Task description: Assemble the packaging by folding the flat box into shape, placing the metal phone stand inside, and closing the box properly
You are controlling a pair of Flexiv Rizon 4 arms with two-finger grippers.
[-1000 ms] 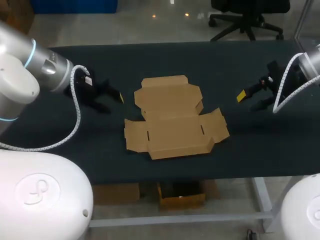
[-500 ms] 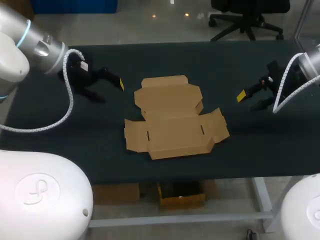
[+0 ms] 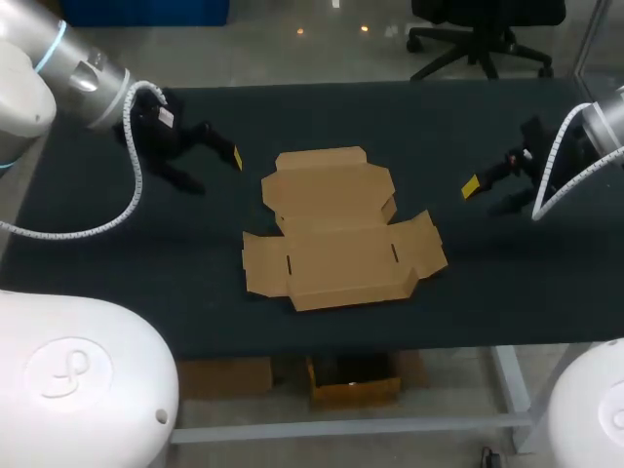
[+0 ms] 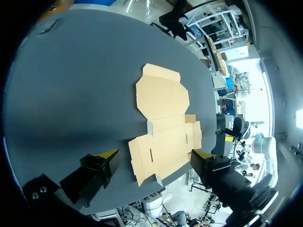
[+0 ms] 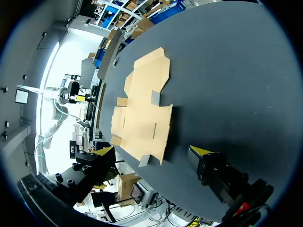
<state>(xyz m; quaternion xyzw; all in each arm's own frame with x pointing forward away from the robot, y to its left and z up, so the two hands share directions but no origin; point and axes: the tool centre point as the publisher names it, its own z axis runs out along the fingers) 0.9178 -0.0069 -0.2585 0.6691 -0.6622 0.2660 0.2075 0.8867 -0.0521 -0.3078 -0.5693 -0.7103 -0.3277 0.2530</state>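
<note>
Dark table (image 3: 468,117) carries the flat cardboard box (image 3: 336,229) at its middle, unfolded, flaps spread. From above, the left pincer (image 3: 213,171) and right pincer (image 3: 487,197) hang well apart from it on either side, each showing one yellow tip. The wrist views show both fingers of each spread wide, holding nothing, the box ahead of them.

— Where is the box (image 3: 336,229)?
— Flat on the table (image 3: 292,107), in the middle.
— What is beside it?
— The left gripper (image 3: 214,171) is left of it and the right gripper (image 3: 486,197) is right of it, both apart from it.
</note>
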